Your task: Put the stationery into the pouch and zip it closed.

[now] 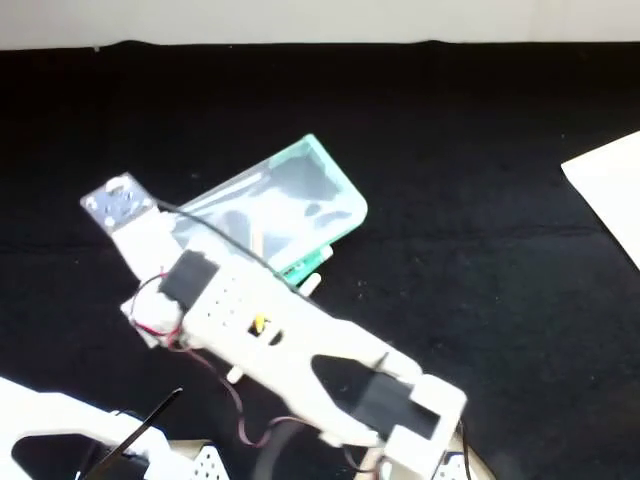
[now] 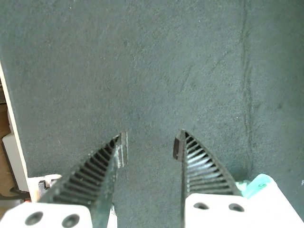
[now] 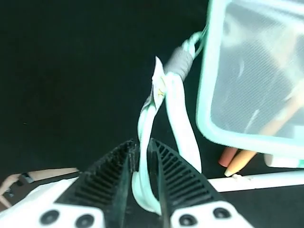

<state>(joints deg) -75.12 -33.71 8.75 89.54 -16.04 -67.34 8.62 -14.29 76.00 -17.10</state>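
The right gripper pinches the soft strap of the light mesh pouch, which probably slides when pulled. The left gripper gapes over the table.

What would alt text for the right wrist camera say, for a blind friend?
The right gripper, black and ribbed, is pinched shut on a pale mint strap that leads to the corner of a translucent, mint-edged pouch on a black table. Orange and cream pencil-like tips show at the pouch's edge.
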